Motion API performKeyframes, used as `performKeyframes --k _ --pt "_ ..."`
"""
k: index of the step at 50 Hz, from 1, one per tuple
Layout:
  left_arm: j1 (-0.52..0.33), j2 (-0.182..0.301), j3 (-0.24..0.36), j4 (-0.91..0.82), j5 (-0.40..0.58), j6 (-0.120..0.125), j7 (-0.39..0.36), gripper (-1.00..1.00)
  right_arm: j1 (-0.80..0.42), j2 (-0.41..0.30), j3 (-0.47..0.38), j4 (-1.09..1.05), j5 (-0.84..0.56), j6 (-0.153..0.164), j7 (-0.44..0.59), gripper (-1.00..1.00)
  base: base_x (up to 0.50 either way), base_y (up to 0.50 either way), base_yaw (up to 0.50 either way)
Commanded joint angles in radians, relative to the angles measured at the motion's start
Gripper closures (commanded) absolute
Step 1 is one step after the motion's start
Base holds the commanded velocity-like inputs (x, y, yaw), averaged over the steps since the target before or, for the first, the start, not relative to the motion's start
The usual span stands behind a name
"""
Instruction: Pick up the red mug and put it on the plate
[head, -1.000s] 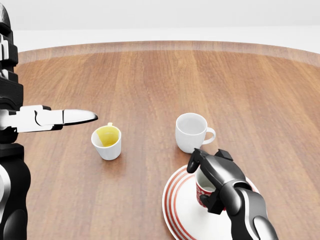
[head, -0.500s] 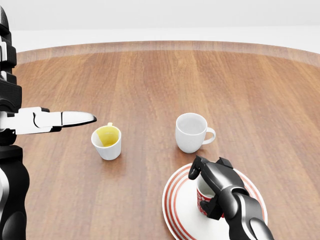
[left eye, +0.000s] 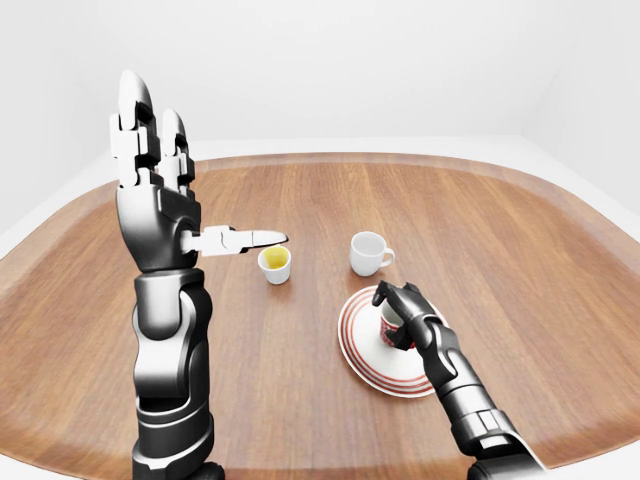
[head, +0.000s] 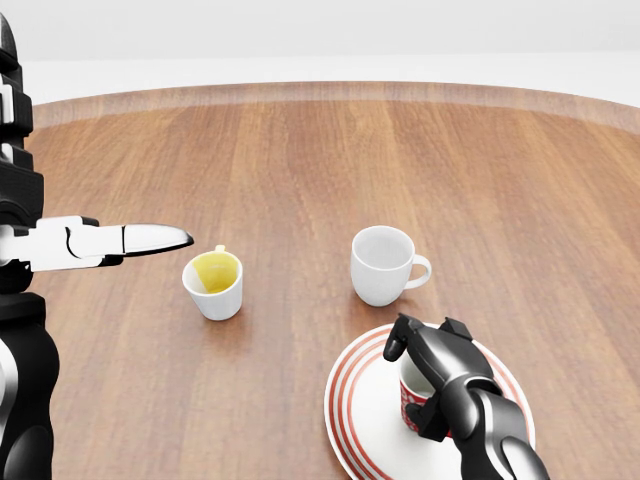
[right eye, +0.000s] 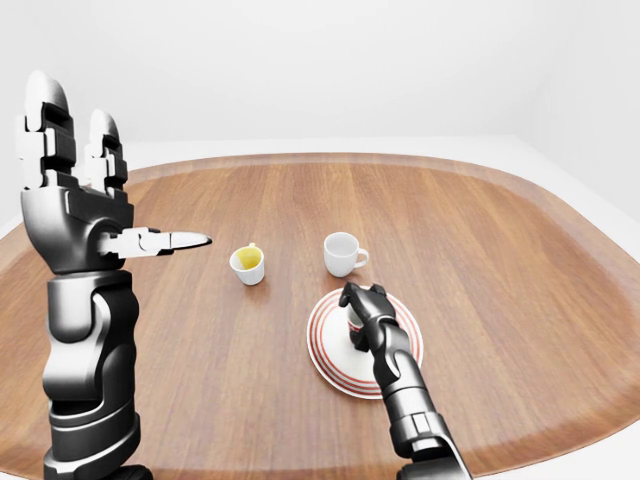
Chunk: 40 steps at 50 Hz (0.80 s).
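While the right hand (head: 432, 375) curls over the red mug (head: 411, 398), its dark fingers (head: 398, 340) wrap the rim and side, so the mug is grasped, not let go. The mug stands upright on the plate (head: 353, 408), inside the red rings, toward the plate's right half in the head view. Whether its base rests fully on the plate or hangs a hair above it, I cannot tell from any view.

Only the head view comes close enough to show the mug's red and white pattern beneath the palm; in the eye views it is a small red patch under the hand. Those views give what the head view cuts off: the whole left arm (left eye: 168, 330) rising from the bottom edge, and the left hand (left eye: 165, 200) held up high with two fingers pointing straight upward and the pale thumb (left eye: 240, 239) stretched sideways. That hand is spread and holds nothing. In the head view just the thumb and a strip of black arm show at the left edge.

Near the thumb's tip sits a yellow-lined cup (head: 214, 283), apart from it. A white cup (head: 383, 264) stands just above the plate, handle to the right. All rest on the wooden table (left eye: 500, 230), whose rounded rim the eye views show only in part.
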Motion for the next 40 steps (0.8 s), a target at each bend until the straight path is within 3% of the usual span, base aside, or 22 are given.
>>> performKeyframes --k 1,16,17,18,19,40 --pt "0.0 -0.001 -0.001 -0.005 0.0 0.0 0.001 -1.0 0.005 0.002 0.004 -0.011 0.11 0.0 -0.087 1.0 0.0 0.0 0.0" --pt "-0.005 0.0 -0.002 -0.005 0.001 0.0 0.001 -1.0 0.024 0.007 0.008 -0.06 0.099 0.0 -0.071 1.0 0.0 0.0 0.0" --pt "-0.006 0.0 -0.002 -0.002 0.002 0.0 0.001 -1.0 0.024 0.007 0.007 -0.06 0.099 0.0 -0.072 0.29 0.0 0.0 0.0" --pt "-0.006 0.0 -0.002 -0.002 0.002 0.0 0.0 -1.0 0.024 0.007 0.007 -0.06 0.099 0.0 -0.072 -0.83 0.0 0.0 0.0" --pt "-0.008 0.001 -0.002 -0.003 0.002 0.0 0.0 -1.0 0.023 0.008 0.007 -0.059 0.098 0.0 -0.071 -1.0 0.0 0.0 0.0" --pt "-0.011 0.002 -0.001 -0.013 0.003 0.0 0.001 -1.0 0.032 0.007 0.004 -0.103 0.09 0.0 -0.054 -1.0 0.0 0.0 0.0"
